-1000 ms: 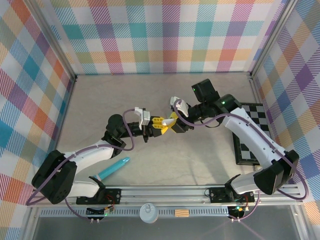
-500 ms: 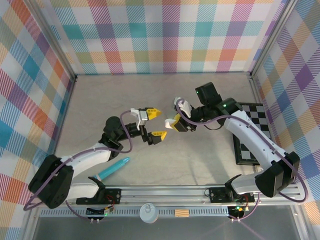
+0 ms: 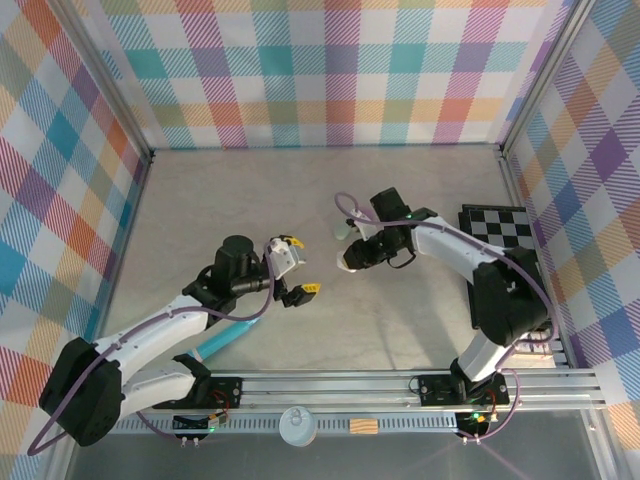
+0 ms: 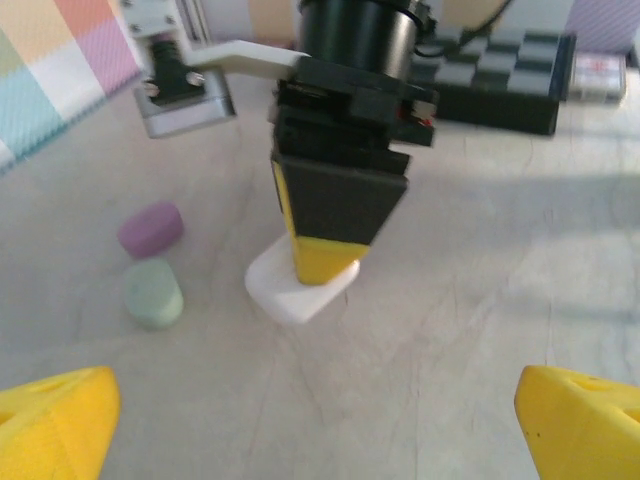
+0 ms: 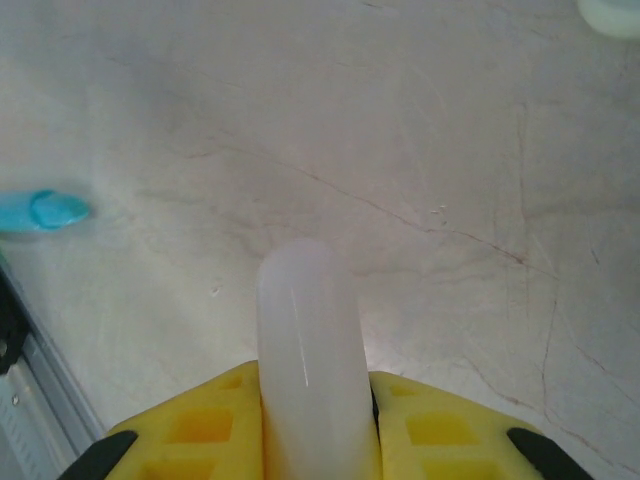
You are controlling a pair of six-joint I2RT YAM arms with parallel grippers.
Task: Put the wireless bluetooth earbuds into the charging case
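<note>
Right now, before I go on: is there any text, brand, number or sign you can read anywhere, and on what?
None can be read.
White case, purple case, green case: no markings show.
Checkerboard: plain squares, no characters.
Pale striped item beside the checkerboard: too blurred to read.

The smooth white pebble-shaped plastic case (image 5: 308,340), pinched in the right gripper (image 5: 312,388), ran off the bottom edge. Ahead and left of that gripper, a long turquoise plastic stick (image 5: 45,210) lay blurred and cropped.
</note>
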